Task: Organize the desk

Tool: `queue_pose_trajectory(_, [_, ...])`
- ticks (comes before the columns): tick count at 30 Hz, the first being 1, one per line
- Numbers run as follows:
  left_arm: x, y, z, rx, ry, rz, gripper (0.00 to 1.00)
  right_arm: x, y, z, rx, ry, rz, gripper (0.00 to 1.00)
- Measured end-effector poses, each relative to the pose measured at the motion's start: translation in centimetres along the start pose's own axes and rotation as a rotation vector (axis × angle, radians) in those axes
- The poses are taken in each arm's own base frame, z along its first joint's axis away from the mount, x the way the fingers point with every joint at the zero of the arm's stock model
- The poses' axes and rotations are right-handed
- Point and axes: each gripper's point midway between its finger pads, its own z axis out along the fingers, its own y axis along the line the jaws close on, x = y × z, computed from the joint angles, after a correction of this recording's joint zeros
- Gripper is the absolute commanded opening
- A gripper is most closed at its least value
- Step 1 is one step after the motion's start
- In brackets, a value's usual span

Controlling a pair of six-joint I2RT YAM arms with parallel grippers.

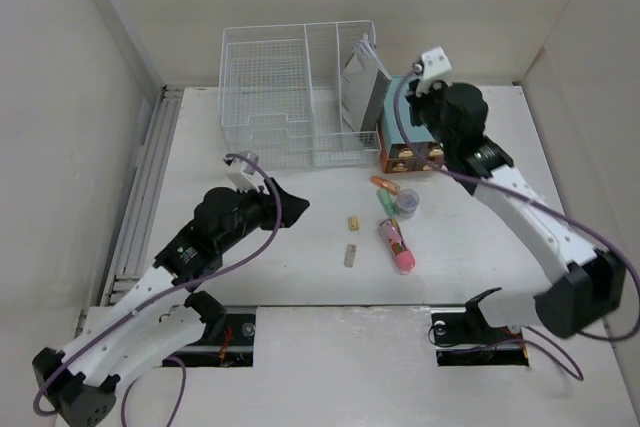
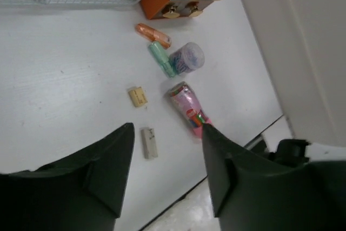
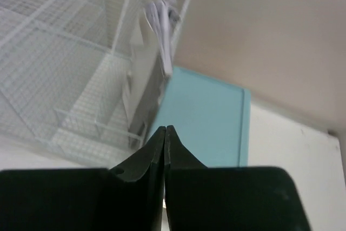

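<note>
Tabletop [image 1: 300, 272]: runs out on every side of the teal drawer box [image 1: 393, 127], loose bits unsorted on it.

Wire basket [image 1: 262, 97], one, just beside the box's left side.

My right pincer [image 3: 165, 131]: above the box top, pressed shut, nothing in it.

My left pincer [image 2: 167, 133]: well off the box's near-left, half open, empty.

On the box's near side are three tubes. The pink tube [image 1: 397, 245] lies farthest out, its long axis pointing away from the box. The green tube [image 1: 384, 203] is between, the orange tube [image 1: 383, 184] closest.

One round jar [image 1: 408, 203], touching the green tube.

Two blocks, yellow block [image 1: 352, 222] and pale block [image 1: 350, 255], farther left. By my judgement, my left pincer is nearer to them.
</note>
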Motion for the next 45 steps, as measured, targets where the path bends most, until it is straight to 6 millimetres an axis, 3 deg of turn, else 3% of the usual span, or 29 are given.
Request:
queue_pose_trajectory(1, [0.3,-0.3,0.6,0.012,0.015,0.004,0.30,0.6,-0.7,-1.7,0.034,-0.005,-0.018,0.00])
queue_pose_trajectory(2, [0.7,-0.7,1.3,0.024,0.031,0.008,0.06,1.6,-1.5,-3.7,0.080,-0.008,-0.021,0.00])
queue_pose_trajectory(3, [1.1,-1.1,2.0,0.036,0.041,0.011,0.00,2.2,-2.0,-4.8,0.107,-0.005,-0.021,0.00])
queue_pose_trajectory(4, [1.6,-1.2,2.8,0.038,0.058,0.029,0.00,3.0,-2.5,-5.8,0.127,0.006,-0.019,0.01])
queue_pose_trajectory(5, [2.4,-1.3,3.6,0.037,0.081,0.040,0.00,3.8,-3.1,-6.6,0.142,0.021,-0.016,0.16])
queue_pose_trajectory(7, [4.2,-1.0,5.3,0.011,0.129,0.060,0.00,4.9,-4.2,-8.0,0.130,0.057,0.007,0.55])
queue_pose_trajectory(8, [5.3,-0.6,6.0,-0.007,0.159,0.073,0.29,5.3,-4.6,-8.6,0.102,0.068,0.022,0.60])
queue_pose_trajectory(9, [6.3,-0.3,6.6,-0.029,0.182,0.091,0.47,5.4,-4.8,-9.2,0.082,0.065,0.038,0.63])
queue_pose_trajectory(12, [8.9,0.6,7.7,-0.079,0.234,0.115,0.76,6.6,-2.9,-11.6,-0.035,0.075,0.117,0.62])
queue_pose_trajectory(16, [11.6,1.1,8.3,-0.095,0.258,0.114,0.79,8.2,1.2,-12.7,-0.209,0.114,0.263,0.59])
queue_pose_trajectory(20, [14.4,1.1,8.7,-0.089,0.287,0.097,0.82,12.6,3.6,-11.9,-0.283,0.255,0.397,0.61])
queue_pose_trajectory(22, [15.8,0.8,9.1,-0.088,0.308,0.091,0.82,14.7,4.1,-11.1,-0.292,0.327,0.453,0.67])
queue_pose_trajectory(25, [17.8,0.2,9.7,-0.102,0.335,0.093,0.82,18.6,4.6,-9.4,-0.292,0.449,0.532,0.67])
queue_pose_trajectory(30, [18.5,-2.5,10.7,-0.083,0.310,0.068,0.82,22.4,5.2,-7.9,-0.269,0.555,0.601,0.68])
queue_pose_trajectory(37, [16.8,-5.0,12.0,-0.065,0.221,-0.008,0.82,22.7,4.3,-4.6,-0.216,0.534,0.635,0.68])
queue_pose_trajectory(45, [18.4,-5.0,13.3,-0.099,0.229,-0.017,0.82,23.2,3.1,-1.9,-0.148,0.501,0.646,0.68])
